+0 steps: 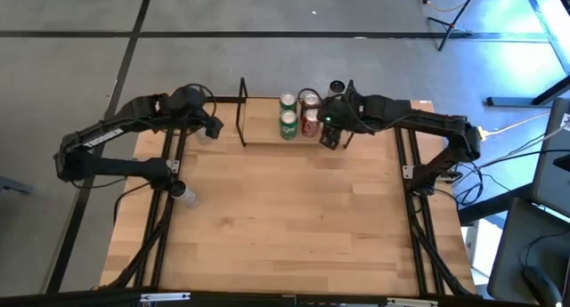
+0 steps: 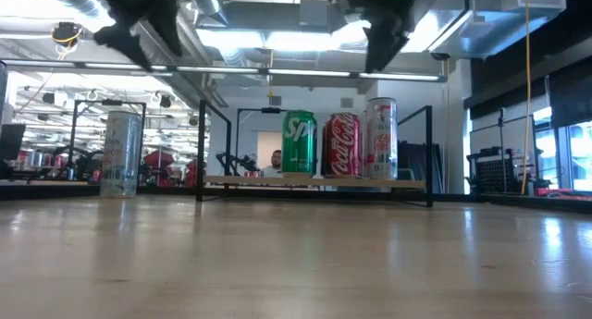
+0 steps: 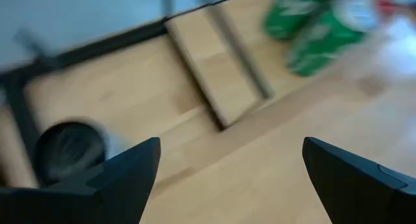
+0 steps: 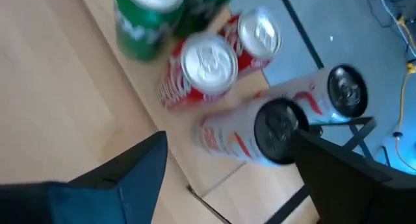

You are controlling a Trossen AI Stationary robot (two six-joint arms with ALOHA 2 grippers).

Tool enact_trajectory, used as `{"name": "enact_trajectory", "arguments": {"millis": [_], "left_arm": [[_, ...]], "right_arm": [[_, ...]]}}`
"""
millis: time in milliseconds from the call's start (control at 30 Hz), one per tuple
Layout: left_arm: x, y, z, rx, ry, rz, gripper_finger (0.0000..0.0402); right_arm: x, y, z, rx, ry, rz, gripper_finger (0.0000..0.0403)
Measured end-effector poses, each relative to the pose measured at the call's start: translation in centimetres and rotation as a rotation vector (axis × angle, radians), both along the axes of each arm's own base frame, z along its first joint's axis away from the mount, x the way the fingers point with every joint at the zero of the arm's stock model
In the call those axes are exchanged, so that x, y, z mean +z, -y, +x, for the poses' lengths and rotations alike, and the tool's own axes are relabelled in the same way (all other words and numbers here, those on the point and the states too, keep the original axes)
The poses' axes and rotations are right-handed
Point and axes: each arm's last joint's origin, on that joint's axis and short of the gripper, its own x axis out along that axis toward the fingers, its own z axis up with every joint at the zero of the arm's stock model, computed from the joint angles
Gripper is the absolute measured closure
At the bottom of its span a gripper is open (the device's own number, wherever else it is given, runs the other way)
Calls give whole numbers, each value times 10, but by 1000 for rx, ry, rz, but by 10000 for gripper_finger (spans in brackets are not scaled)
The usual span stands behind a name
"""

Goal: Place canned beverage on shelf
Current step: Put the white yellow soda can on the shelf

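The shelf, a black rod rack on a wooden board, stands at the table's far middle. On it are two green cans, two red cans and a tall white can; a second white can stands close behind that one. My right gripper hangs open above the near white can, clear of its top. A silver can stands on the table left of the shelf. My left gripper hovers open above that silver can.
A small pale object lies beside the left arm. The shelf's left part holds no cans. Bare tabletop stretches from the shelf to the near edge. Black frame rails run along both sides of the table.
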Motion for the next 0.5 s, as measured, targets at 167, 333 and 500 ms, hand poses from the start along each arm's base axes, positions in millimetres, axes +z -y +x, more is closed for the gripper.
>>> {"name": "enact_trajectory", "arguments": {"millis": [167, 333, 500], "left_arm": [[-12, -24, -6, 174, -78, -85, 38], [-22, -44, -6, 255, -160, -141, 39], [-17, -57, -7, 310, -355, -151, 47]], "right_arm": [[-13, 10, -16, 50, -20, 51, 91], [-25, 18, -22, 79, -32, 125, 91], [-31, 20, -25, 96, -51, 141, 91]]}}
